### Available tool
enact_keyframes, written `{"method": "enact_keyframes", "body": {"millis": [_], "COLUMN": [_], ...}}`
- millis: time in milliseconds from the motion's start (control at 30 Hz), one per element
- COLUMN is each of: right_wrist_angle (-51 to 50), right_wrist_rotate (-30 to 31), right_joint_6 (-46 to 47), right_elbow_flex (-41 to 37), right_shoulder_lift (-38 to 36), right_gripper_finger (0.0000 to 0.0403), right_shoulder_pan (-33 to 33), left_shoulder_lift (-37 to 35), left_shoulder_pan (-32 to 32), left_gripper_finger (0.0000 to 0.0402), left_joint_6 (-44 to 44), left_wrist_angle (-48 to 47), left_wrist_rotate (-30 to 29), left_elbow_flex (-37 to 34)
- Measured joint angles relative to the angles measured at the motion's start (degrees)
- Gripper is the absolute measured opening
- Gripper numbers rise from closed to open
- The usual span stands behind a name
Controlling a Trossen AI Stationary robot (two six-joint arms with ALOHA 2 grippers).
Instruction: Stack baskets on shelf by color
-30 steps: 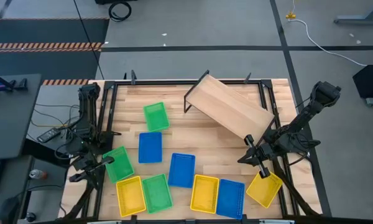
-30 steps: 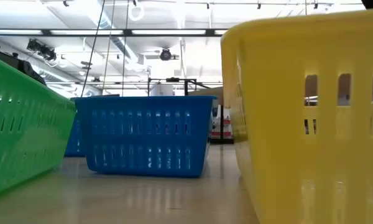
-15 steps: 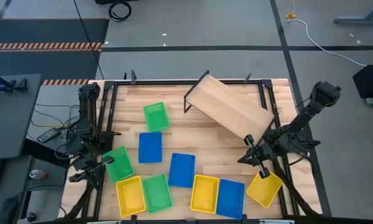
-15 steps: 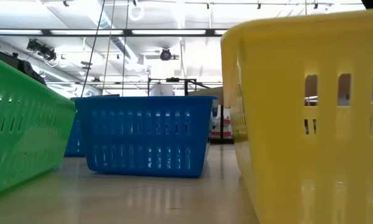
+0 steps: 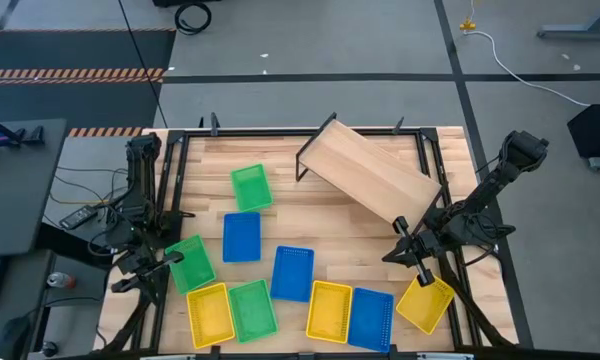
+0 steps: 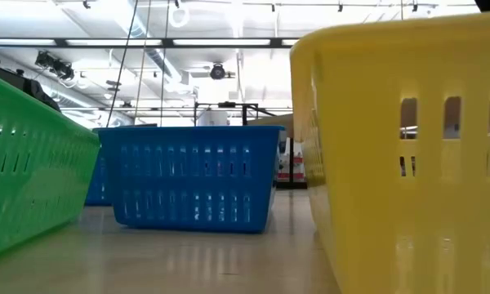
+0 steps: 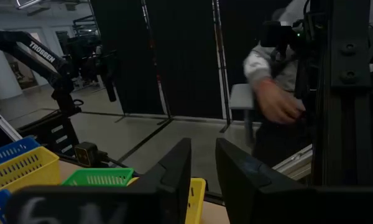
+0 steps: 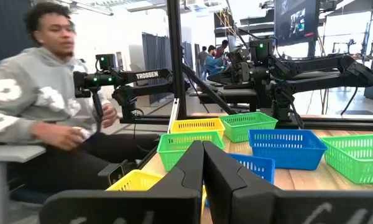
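Note:
Nine baskets rest bottom-down on the wooden tabletop: green ones (image 5: pixel 251 187) (image 5: pixel 191 263) (image 5: pixel 252 309), blue ones (image 5: pixel 242 236) (image 5: pixel 292 273) (image 5: pixel 371 318), yellow ones (image 5: pixel 209 313) (image 5: pixel 329 310) (image 5: pixel 425 303). The tilted light-wood shelf (image 5: pixel 370 172) stands at the far right on black legs, with nothing on it. My left gripper (image 5: pixel 140 275) (image 7: pixel 203 174) hangs at the table's left edge beside a green basket, its fingers a narrow gap apart and empty. My right gripper (image 5: pixel 421 268) (image 8: pixel 203 168) is shut and empty, just above and behind the right yellow basket.
A black frame (image 5: pixel 280 130) rims the table. In the low view a green (image 6: pixel 33 163), a blue (image 6: pixel 192 184) and a yellow basket wall (image 6: pixel 408 147) stand close. A seated person (image 8: pixel 43 93) is beyond the table's front edge; the person's hand (image 7: pixel 276 102) shows there too.

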Motion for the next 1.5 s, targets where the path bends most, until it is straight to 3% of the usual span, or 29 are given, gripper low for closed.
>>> {"method": "enact_keyframes", "body": {"millis": [733,1000,1167,1367,1500], "right_wrist_angle": [-0.02,1.11,1.33,2.91,4.26], "right_wrist_rotate": [-0.02,0.27,0.42,0.42,0.42], "right_joint_6": [0.0,-1.21,-2.98,-2.45,-2.4], "right_elbow_flex": [0.0,0.0,0.0,0.0,0.0], "right_shoulder_lift": [0.0,0.0,0.0,0.0,0.0], "right_gripper_finger": [0.0016,0.0016,0.0016,0.0016,0.0016], "right_shoulder_pan": [0.0,-0.3,-0.76,-0.76,-0.76], "left_shoulder_lift": [0.02,0.02,0.0,0.02,0.0], "left_shoulder_pan": [0.01,0.02,0.65,2.23,2.66], "left_gripper_finger": [0.0086,0.0083,0.0084,0.0084,0.0085], "left_joint_6": [4.54,5.02,15.29,20.83,23.26], "left_wrist_angle": [0.42,7.44,16.65,22.62,23.96], "left_wrist_rotate": [-0.09,-0.11,-0.05,6.86,7.55], "left_elbow_flex": [0.0,0.0,0.0,0.0,0.0]}}
